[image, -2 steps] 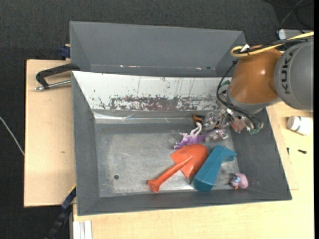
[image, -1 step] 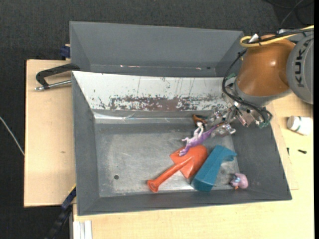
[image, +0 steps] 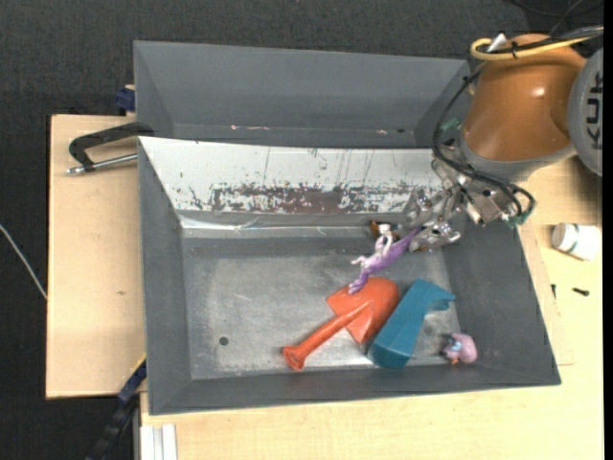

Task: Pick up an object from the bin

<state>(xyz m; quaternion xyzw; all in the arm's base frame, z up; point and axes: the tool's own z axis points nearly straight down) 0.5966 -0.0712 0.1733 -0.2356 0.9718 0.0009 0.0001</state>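
Near the bin's (image: 503, 305) right wall, my gripper (image: 433, 230) had its fingers closed on the top end of a purple stringy toy (image: 378, 257), whose tail touched the orange shovel (image: 359, 314). I judged this the lifting step; next I needed a straight rise, clear of the shovel.

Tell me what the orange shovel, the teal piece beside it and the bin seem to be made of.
Orange shovel: probably moulded plastic, smooth, one even colour, slight sheen.
Teal piece: likely plastic too, matte, solid colour, crisp edges.
Bin: sheet metal, dull grey, scuffed floor, reddish worn specks on its back wall.
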